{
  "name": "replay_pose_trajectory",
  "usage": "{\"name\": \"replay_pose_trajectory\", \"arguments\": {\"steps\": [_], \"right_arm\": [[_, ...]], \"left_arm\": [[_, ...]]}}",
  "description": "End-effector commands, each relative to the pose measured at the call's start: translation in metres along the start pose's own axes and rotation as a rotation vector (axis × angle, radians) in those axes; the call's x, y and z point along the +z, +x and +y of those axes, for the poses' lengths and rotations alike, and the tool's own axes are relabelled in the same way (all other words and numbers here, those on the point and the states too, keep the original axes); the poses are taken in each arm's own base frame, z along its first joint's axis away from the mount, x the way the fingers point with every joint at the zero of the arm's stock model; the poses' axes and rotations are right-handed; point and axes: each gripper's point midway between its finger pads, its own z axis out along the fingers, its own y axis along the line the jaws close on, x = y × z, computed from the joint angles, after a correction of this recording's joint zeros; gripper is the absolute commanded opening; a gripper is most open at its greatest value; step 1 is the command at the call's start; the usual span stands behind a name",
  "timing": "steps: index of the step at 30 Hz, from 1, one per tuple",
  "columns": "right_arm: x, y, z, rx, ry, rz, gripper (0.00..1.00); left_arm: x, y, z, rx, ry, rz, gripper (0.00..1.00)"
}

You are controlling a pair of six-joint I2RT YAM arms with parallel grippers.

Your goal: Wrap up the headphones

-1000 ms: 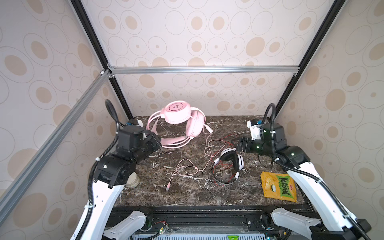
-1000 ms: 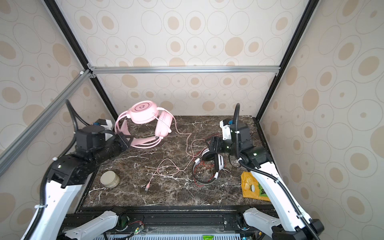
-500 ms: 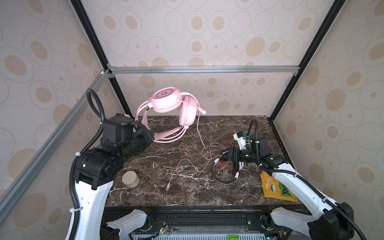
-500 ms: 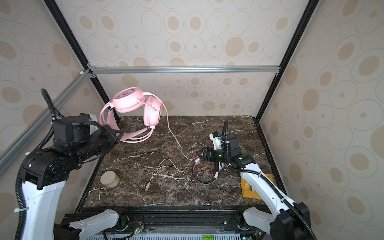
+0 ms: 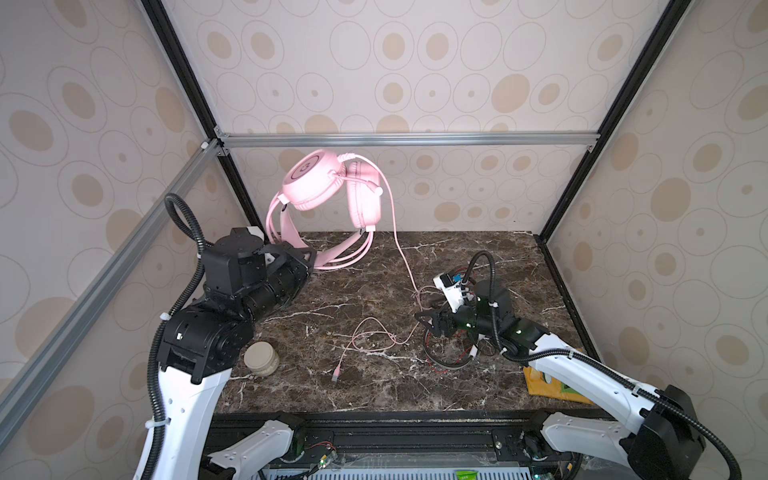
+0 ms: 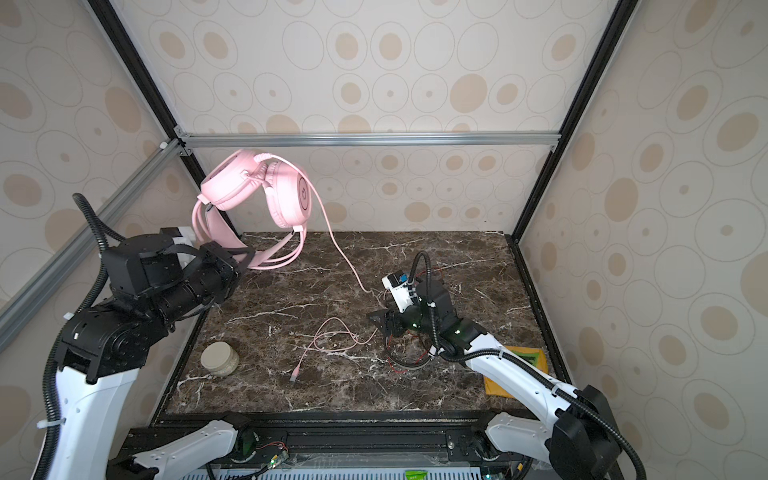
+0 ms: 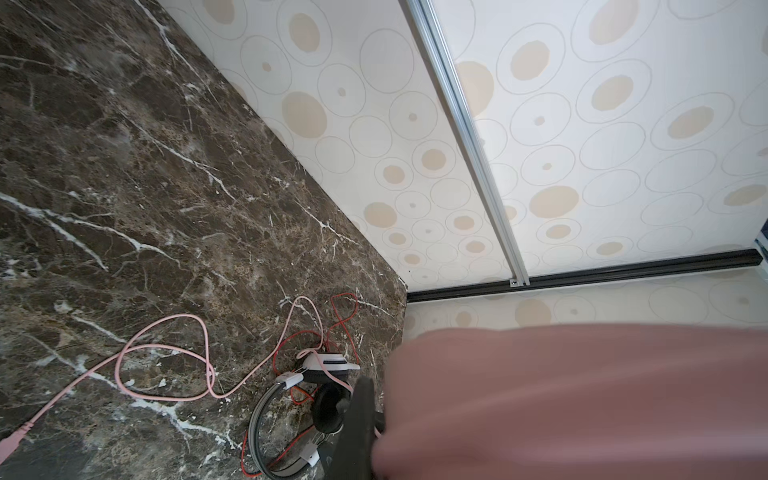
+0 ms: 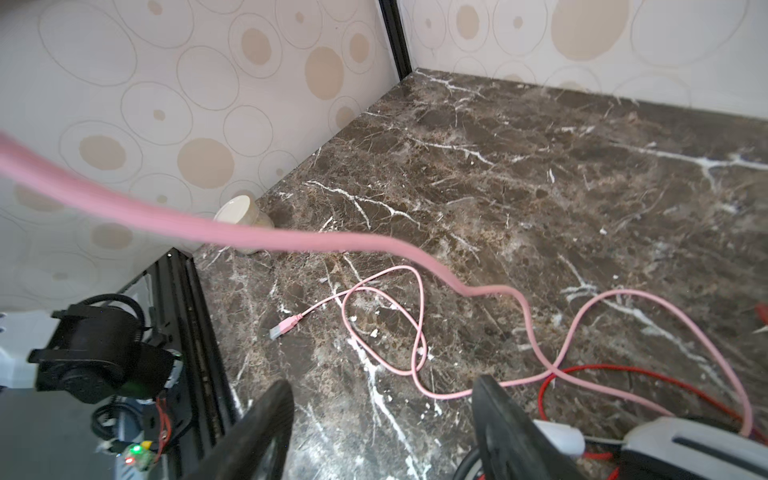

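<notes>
Pink headset [image 5: 320, 187] is clamped aloft by left gripper [image 5: 309, 258]; pink cable [image 8: 291, 242] is draped crosswise before right gripper [image 8: 380, 419], jaws parted.

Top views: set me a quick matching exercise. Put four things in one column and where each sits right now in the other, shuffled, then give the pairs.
Things
1. pink headset
2. white-and-black headset
3. round beige jar
4. yellow packet

Places
A. standing on the table, near its front left corner
B. partly hidden under the right arm, at the front right
C. lifted above the table, headband clamped in the left gripper
D. lying on the table by the open right gripper

Pairs: 1-C, 2-D, 3-A, 4-B
</notes>
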Motion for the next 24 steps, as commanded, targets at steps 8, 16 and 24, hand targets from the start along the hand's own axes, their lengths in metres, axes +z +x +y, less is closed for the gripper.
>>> {"name": "replay_pose_trajectory", "arguments": {"steps": [8, 16, 24], "right_arm": [[0.038, -0.022, -0.024, -0.161, 0.064, -0.175, 0.55], [0.060, -0.022, -0.053, -0.109, 0.174, -0.231, 0.54], [0.068, -0.021, -0.060, -0.115, 0.198, -0.206, 0.30]], "left_arm": [[-0.011, -0.014, -0.054, -0.035, 0.186, -0.015, 0.00], [-0.013, -0.018, -0.063, -0.031, 0.204, -0.024, 0.00], [-0.009, -0.016, -0.064, -0.036, 0.203, -0.007, 0.00]]}}
